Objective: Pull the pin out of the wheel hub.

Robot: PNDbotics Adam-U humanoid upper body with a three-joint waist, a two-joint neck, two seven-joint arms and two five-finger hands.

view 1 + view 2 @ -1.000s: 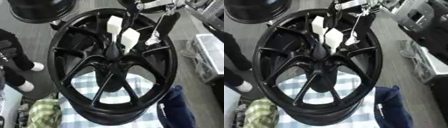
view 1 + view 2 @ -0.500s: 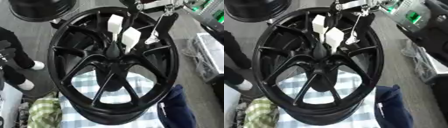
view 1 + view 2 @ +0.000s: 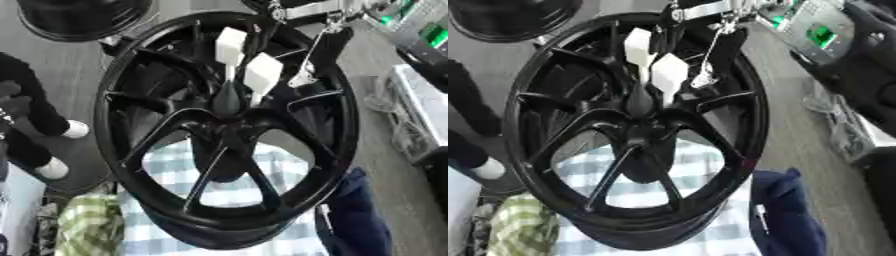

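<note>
A large black wheel hub (image 3: 122, 145) with several spokes stands tilted on a blue-and-white checked cloth (image 3: 236, 192) and fills both views. At its centre a dark grey tapered pin (image 3: 227, 97) sticks up. My right hand (image 3: 262, 72) reaches down from the top edge on a black and silver arm. Its two white-padded fingertips (image 3: 231, 44) sit apart, one right behind the pin's tip and the other to its right, without pinching it. A thin cable hangs from the wrist beside the hand. My left hand shows in neither view.
A second black wheel (image 3: 83, 17) lies at the top left. A person's dark legs and white shoes (image 3: 52, 167) stand at the left. Green plaid cloth (image 3: 83, 225) lies lower left, dark blue cloth (image 3: 359, 220) lower right. Boxes and my green-lit right arm crowd the right.
My hand and the wheel hub hold the same place at the pin. The green lights on my right arm have come on at the upper right.
</note>
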